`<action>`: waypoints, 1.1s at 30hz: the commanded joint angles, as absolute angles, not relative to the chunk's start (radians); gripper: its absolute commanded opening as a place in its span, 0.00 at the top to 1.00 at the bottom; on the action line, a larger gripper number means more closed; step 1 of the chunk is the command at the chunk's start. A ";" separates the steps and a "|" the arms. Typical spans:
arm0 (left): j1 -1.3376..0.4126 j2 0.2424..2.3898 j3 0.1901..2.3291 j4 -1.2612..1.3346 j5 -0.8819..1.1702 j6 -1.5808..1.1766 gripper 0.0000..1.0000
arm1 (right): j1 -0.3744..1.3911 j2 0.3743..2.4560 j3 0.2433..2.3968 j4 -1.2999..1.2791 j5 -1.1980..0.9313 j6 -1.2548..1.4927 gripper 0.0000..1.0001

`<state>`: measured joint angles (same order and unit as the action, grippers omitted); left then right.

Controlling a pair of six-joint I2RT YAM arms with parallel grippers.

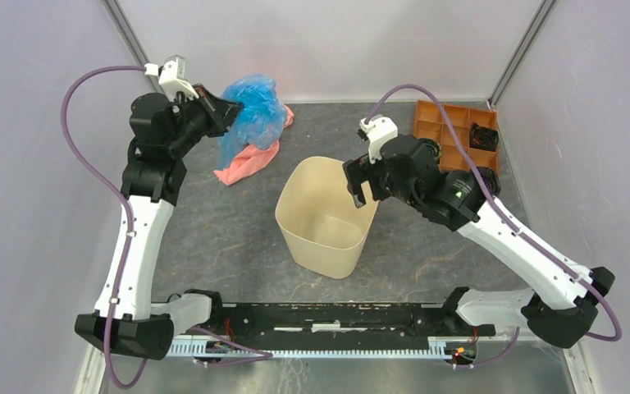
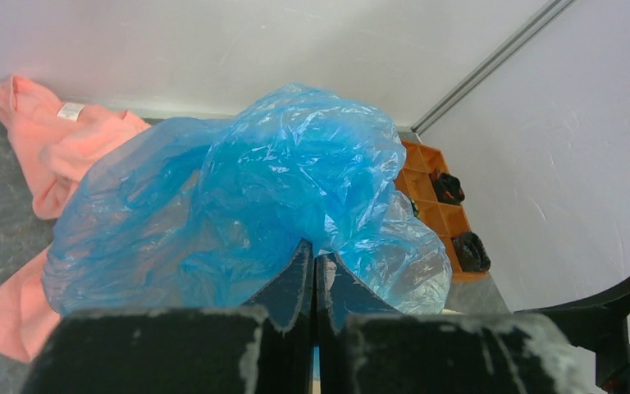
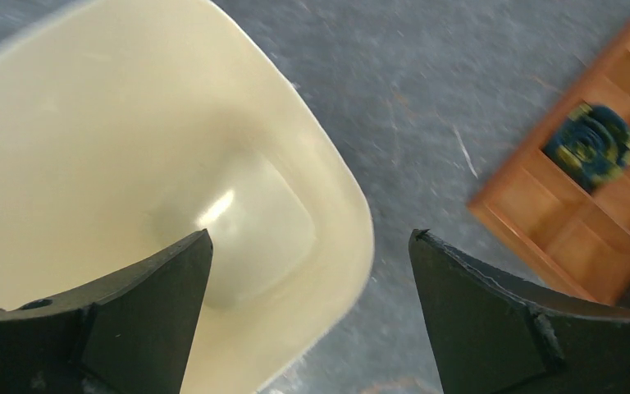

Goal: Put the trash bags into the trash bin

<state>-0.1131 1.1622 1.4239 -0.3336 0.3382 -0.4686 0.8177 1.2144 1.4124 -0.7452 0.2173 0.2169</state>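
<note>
Left end effector: clenched, the two fingers pressed flat together. The blue bag is pinched at their tips. In the left wrist view the crinkled film balloons out directly from the closed tips and fills the middle of the frame.

Bag position: far left part of the desk, near the back wall and well apart from the bin. It is bunched into a loose lump at the height of my end effector. A thinner tail of film hangs down from it onto the pink cloth. None of the bag is in the bin.

Cloth: lies crumpled on the desk under and behind the bag, one end running toward the front left and the other toward the back wall. A small white tag shows on it in the left wrist view.

Right end effector: released, jaws wide apart, nothing between them. It sits over the bin's far right rim. In the right wrist view the cream rim runs through the gap between the fingers. I cannot tell whether a finger touches the rim.

Bin: upright at mid-desk, mouth open, inside bare as far as I can see.

Orange tray: far right corner of the desk, beyond my right arm, with dark items in some compartments. That view is blurred, so I cannot tell what they are.
</note>
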 commanded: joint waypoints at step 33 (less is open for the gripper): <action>-0.155 0.800 1.122 -0.724 0.204 -0.317 0.98 | 0.627 1.727 1.723 -0.394 0.256 -0.188 1.00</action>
